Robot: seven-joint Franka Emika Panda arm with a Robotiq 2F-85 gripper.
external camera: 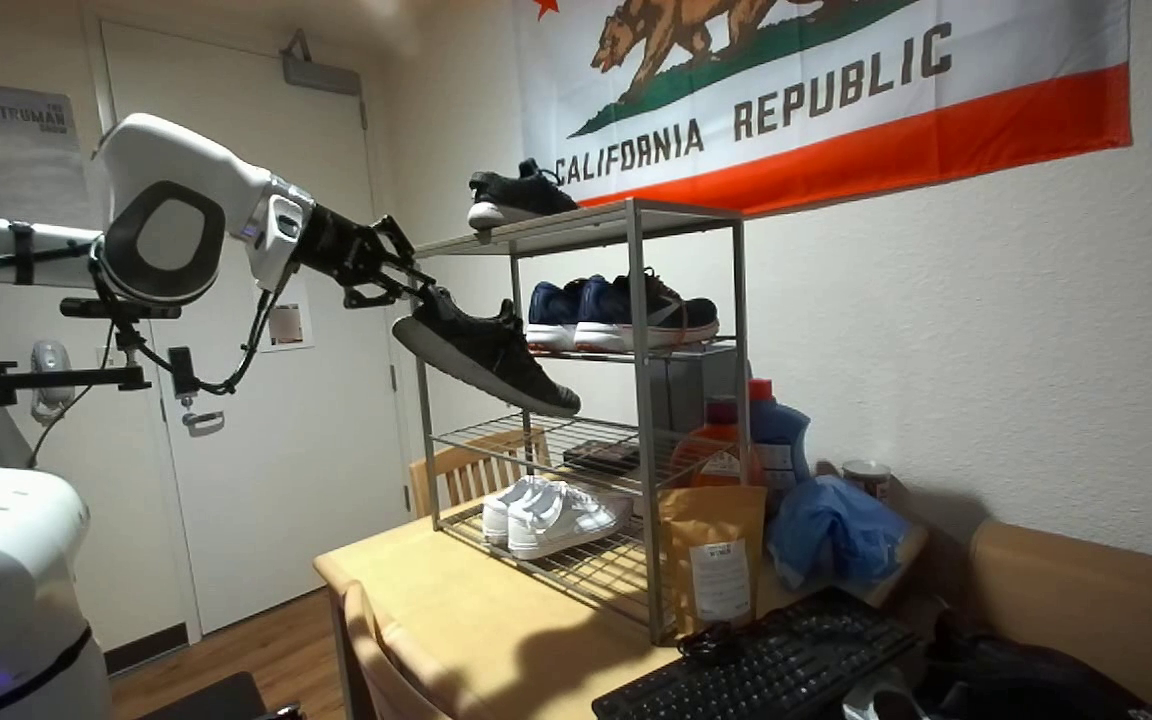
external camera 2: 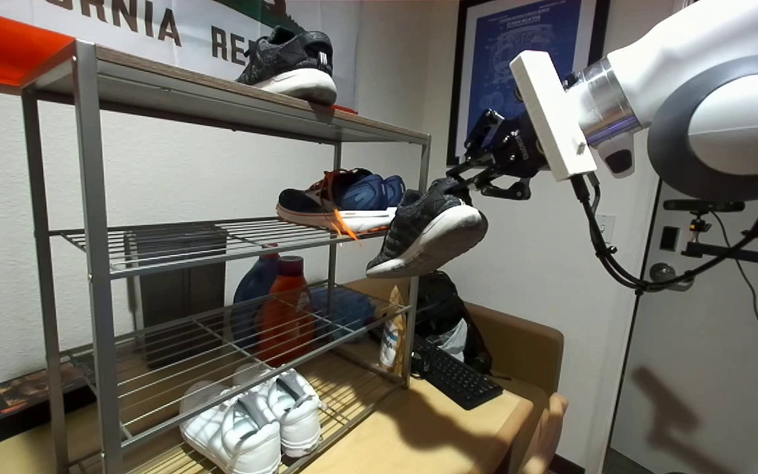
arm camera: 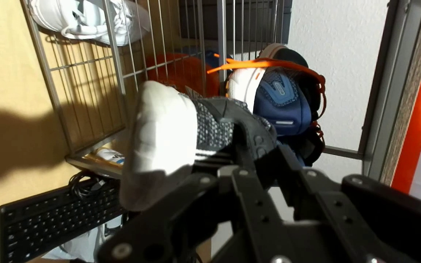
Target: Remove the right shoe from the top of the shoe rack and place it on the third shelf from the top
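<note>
Wrist view: keyboard on tan table beside shoe rack, white wall, fingers tight on black sneaker.

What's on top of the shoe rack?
One black sneaker with a pale sole. The upper surface of the shoe rack is hidden from these angles, so anything flat lying there, or behind the sneaker, can't be seen.
</note>
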